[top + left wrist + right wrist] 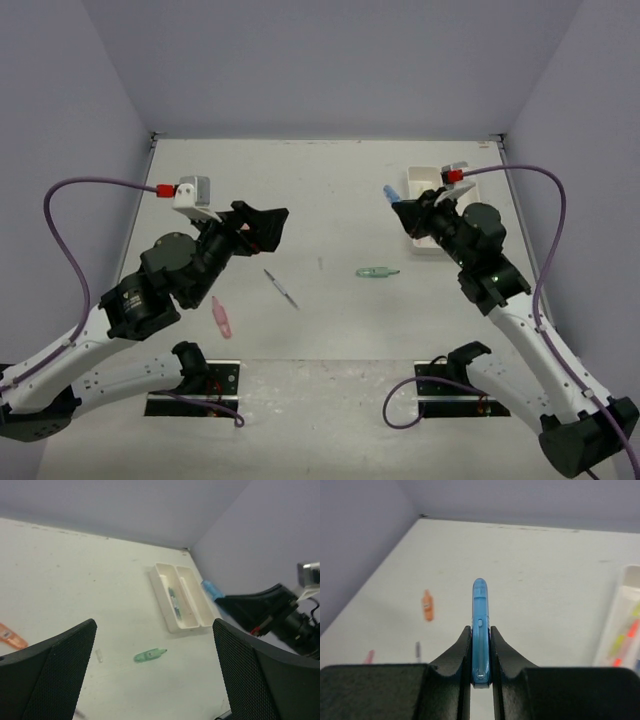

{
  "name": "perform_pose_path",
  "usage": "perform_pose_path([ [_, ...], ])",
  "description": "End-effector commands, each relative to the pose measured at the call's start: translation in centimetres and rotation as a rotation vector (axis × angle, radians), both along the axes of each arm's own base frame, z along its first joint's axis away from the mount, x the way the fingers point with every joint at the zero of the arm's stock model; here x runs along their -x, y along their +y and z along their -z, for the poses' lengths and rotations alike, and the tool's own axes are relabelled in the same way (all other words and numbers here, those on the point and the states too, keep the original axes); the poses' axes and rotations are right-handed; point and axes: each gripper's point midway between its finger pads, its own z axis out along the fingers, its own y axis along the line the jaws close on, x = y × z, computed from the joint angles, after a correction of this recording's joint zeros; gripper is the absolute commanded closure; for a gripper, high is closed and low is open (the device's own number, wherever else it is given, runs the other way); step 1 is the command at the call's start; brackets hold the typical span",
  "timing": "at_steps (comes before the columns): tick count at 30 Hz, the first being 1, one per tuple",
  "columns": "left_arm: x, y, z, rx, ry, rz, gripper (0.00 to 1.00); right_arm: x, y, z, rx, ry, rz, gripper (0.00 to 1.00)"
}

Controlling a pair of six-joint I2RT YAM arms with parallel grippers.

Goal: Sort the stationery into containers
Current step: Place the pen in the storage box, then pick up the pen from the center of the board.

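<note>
"Blue stubby plastic marker [479, 600] is clamped between the right gripper's [480, 632] fingers," the first says, "with about half its length poking out past the fingertips."

"And the pair of narrow white plastic trays [616, 614]?"

"Off to the right of those fingers, not under them. Let go here and the marker would likely land on the white tabletop [330, 180] and roll."

"Even over a tray, that overhang looks risky. The free end could catch a shallow wall, and the marker might tip out or lie across the rim."

"It might also swivel in the grip, since only two narrow pads hold it."

"The left gripper [155, 680]?"

"Its fingers are spread wide with nothing between them. A green stubby marker [149, 654] lies on the table well beyond and far below the fingertips, in line with the gap, and the trays are farther ahead."

"Then if it goes for the green one while the right arm lowers at the trays, both would work close together, and a clash seems possible. Those wide fingers could also nudge the green marker away rather than close on it."
</note>
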Motion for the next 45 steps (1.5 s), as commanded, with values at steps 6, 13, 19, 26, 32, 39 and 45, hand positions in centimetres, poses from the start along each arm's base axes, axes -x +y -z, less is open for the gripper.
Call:
perform_pose_path([
  [6,1.9,1.8,7.5,-0.153,0.118,0.037,0.00,-10.5,-18.7,5.5,0.502,0.101,0.649,1.00],
  [13,3.6,-1.3,12.1,-0.165,0.171,0.216,0.00,-14.6,-23.0,12.6,0.575,0.250,0.652,1.00],
  [19,4.1,-2.3,14.2,-0.178,0.195,0.266,0.00,-15.9,-24.1,17.0,0.618,0.353,0.667,0.96],
  [26,4.0,-2.0,14.8,-0.180,0.189,0.256,0.00,-16.1,-24.6,17.1,0.611,0.379,0.687,0.63],
  [32,3.6,-1.4,15.0,-0.199,0.195,0.219,0.00,-15.9,-24.1,14.9,0.566,0.373,0.691,0.49],
  [39,1.9,0.6,15.0,-0.221,0.233,0.051,0.00,-12.3,-16.2,6.2,0.396,0.212,0.651,0.48],
  [45,0.2,1.6,16.3,-0.325,0.325,-0.101,0.00,-4.5,-7.5,6.8,0.181,0.297,0.659,0.01],
])
